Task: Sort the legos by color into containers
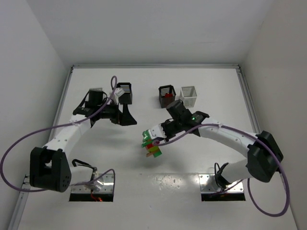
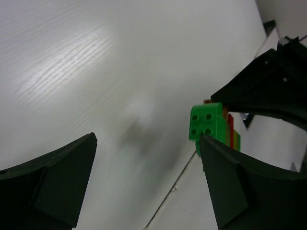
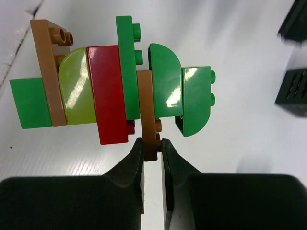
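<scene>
My right gripper (image 1: 157,137) is shut on a stuck-together cluster of legos (image 1: 152,144) and holds it above the table's middle. In the right wrist view my fingertips (image 3: 152,147) pinch a thin orange-brown plate (image 3: 146,110) in the cluster, between green bricks (image 3: 195,100), a red brick (image 3: 108,93), a yellow-green brick (image 3: 75,88) and another orange-brown plate (image 3: 48,67). My left gripper (image 1: 126,116) is open and empty, left of the cluster and apart from it. In the left wrist view (image 2: 147,140) a green brick of the cluster (image 2: 207,122) shows by its right finger.
A black bin (image 1: 166,96) with something red inside and a white bin (image 1: 188,96) stand at the back right. A black bin (image 1: 125,97) and a white bin (image 1: 123,86) stand at the back left, just behind my left gripper. My left gripper's two open fingers show at the right wrist view's right edge.
</scene>
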{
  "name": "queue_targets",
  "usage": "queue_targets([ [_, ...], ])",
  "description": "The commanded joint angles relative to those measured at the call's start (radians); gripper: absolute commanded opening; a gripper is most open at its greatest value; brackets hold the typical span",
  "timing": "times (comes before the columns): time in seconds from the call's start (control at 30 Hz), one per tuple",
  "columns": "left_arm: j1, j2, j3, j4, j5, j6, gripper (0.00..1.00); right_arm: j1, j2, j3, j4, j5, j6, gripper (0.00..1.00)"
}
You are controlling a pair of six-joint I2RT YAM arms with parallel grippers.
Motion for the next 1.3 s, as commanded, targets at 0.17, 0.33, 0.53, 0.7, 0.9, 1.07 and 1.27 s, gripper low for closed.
queue_targets([
  [0.17, 0.012, 0.088, 0.079, 0.007, 0.286, -0.052, 0.93, 0.123, -0.056, -0.016, 0.13, 0.051, -0.099, 0.0],
  [0.33, -0.009, 0.088, 0.033, -0.004, 0.321, -0.052, 0.93, 0.169, -0.056, -0.055, 0.22, 0.157, -0.119, 0.0],
  [0.53, -0.046, 0.056, -0.009, -0.004, 0.301, -0.042, 0.94, 0.198, -0.078, -0.133, 0.343, 0.254, -0.119, 0.0],
  [0.7, -0.055, 0.056, -0.03, -0.004, 0.222, -0.033, 0.94, 0.209, -0.099, -0.156, 0.419, 0.275, -0.119, 0.0],
  [0.9, -0.075, 0.056, -0.05, 0.007, 0.211, -0.033, 0.92, 0.218, -0.108, -0.165, 0.429, 0.286, -0.119, 0.0],
  [1.07, -0.075, 0.046, -0.059, 0.025, 0.224, -0.033, 0.75, 0.241, -0.108, -0.165, 0.439, 0.286, -0.119, 0.0],
  [1.27, -0.075, 0.007, -0.078, 0.043, 0.28, -0.042, 0.49, 0.25, -0.098, -0.165, 0.457, 0.315, -0.119, 0.0],
])
